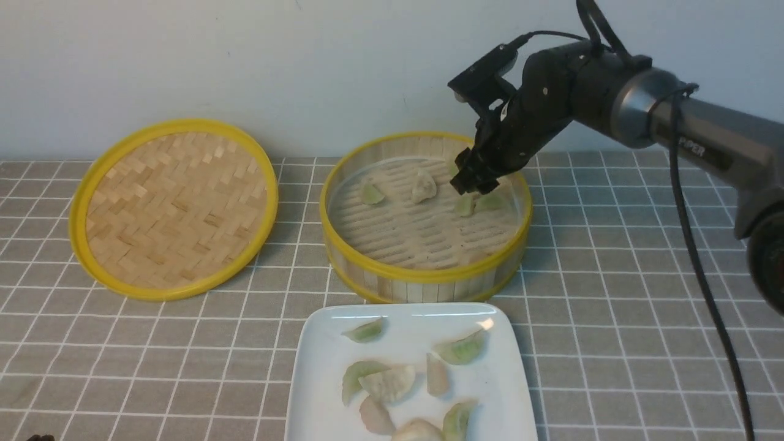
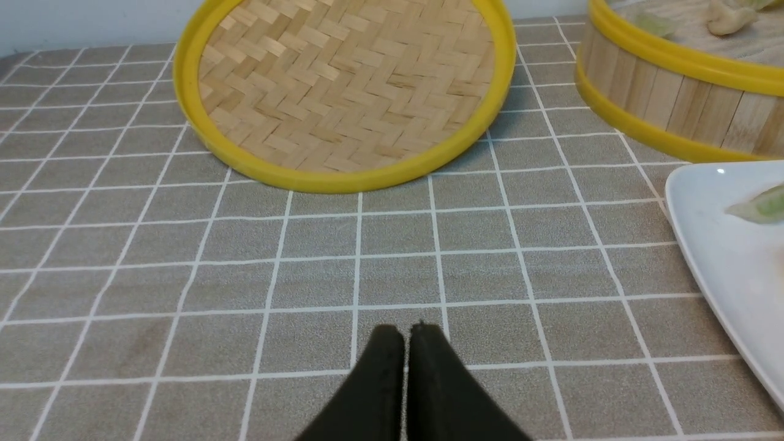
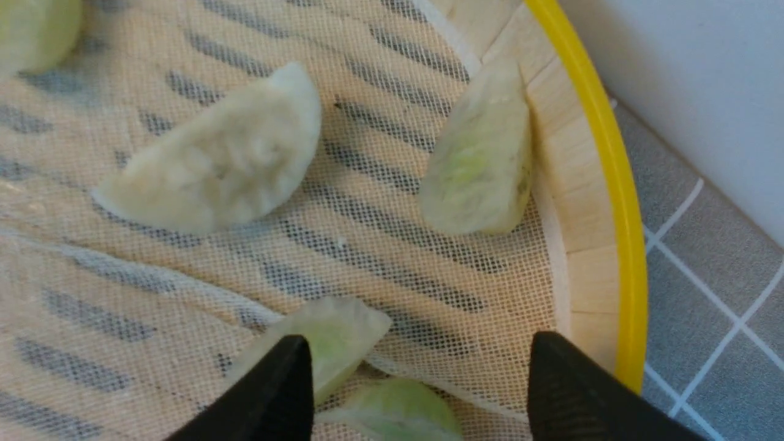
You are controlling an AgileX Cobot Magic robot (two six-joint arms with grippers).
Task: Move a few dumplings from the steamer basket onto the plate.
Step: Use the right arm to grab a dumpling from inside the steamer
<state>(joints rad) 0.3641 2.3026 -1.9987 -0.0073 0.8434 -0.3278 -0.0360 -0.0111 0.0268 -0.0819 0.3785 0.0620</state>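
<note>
The right pincer stands wide and empty above pale green crescent dumplings, at two o'clock in the round bamboo steamer basket; the left pincer is closed.

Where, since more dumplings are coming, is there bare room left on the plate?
Bare on the plate: strips along its left and right rims, and the back middle between the back-left dumpling and the back-right dumpling. The centre and front, around the whitish dumpling, are crowded.
</note>
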